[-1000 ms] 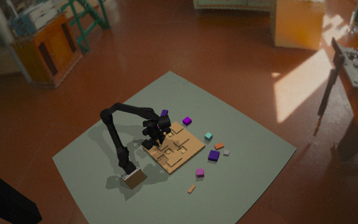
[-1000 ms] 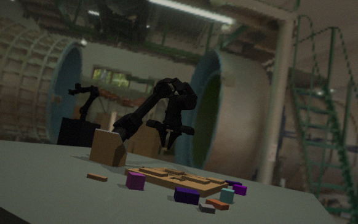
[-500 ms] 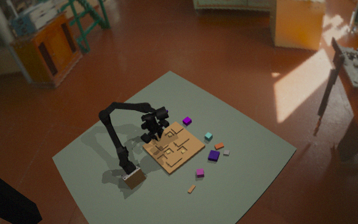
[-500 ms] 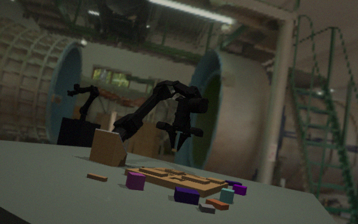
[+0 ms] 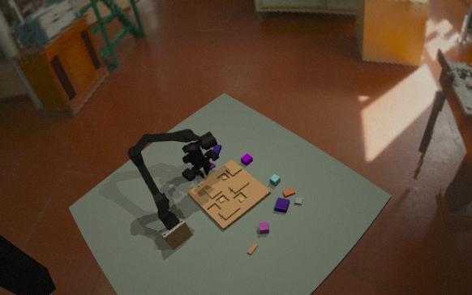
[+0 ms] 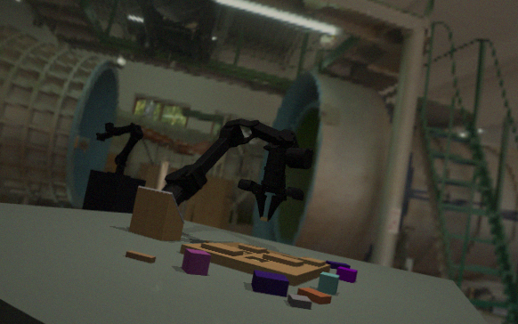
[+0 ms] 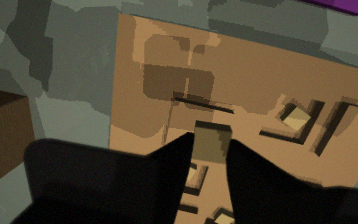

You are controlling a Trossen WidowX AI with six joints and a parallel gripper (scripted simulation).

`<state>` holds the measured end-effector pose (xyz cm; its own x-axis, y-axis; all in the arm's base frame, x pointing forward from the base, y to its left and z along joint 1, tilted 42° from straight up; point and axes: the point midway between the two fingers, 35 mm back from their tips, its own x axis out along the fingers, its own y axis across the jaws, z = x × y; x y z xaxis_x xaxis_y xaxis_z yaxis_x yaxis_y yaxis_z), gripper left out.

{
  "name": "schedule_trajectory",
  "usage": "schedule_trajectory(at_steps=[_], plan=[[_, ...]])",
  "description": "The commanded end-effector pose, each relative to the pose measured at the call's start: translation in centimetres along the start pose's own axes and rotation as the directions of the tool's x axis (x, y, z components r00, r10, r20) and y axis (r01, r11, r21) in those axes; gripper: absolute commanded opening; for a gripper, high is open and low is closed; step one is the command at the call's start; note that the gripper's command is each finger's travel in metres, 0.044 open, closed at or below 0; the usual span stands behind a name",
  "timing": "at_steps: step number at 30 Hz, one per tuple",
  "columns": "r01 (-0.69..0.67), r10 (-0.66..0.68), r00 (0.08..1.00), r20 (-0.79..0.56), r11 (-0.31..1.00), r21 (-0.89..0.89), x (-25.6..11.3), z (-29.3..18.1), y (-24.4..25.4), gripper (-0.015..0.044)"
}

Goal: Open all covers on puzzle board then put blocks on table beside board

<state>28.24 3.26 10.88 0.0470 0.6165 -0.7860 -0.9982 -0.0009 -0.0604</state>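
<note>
My gripper (image 5: 205, 175) (image 6: 264, 218) (image 7: 210, 143) is shut on a small pale tan block (image 6: 263, 219) (image 7: 212, 142). It holds the block in the air above the board's far-left part. The wooden puzzle board (image 5: 259, 190) (image 6: 307, 274) (image 7: 127, 100) lies flat, with raised tan covers, among them one panel (image 5: 229, 212) near its front corner. Three yellowish blocks show in wells: one (image 5: 224, 177) (image 7: 296, 119) toward the back, one (image 5: 221, 199) (image 7: 192, 172) near the middle left, and one (image 5: 242, 198) (image 7: 223, 219) toward the front right. Arm shadow blurs the left part.
Around the board lie a purple block (image 5: 246, 159) (image 6: 346, 274), a teal cube (image 5: 275, 180) (image 6: 328, 283), an orange piece (image 5: 289, 192), a grey piece (image 5: 298, 201), a dark purple block (image 5: 281, 205), a magenta cube (image 5: 263, 228) and a tan strip (image 5: 252, 249). More purple pieces lie behind.
</note>
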Motion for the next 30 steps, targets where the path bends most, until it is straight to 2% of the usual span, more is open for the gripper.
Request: schedule_trajectory(at_steps=[1,30], plan=[[0.004,-0.004,1.0,0.009,1.0,0.002,-0.1,1.5,-0.4,0.008],[0.003,-0.002,0.998,0.064,1.0,-0.006,-0.7,12.1,-0.3,0.008]])
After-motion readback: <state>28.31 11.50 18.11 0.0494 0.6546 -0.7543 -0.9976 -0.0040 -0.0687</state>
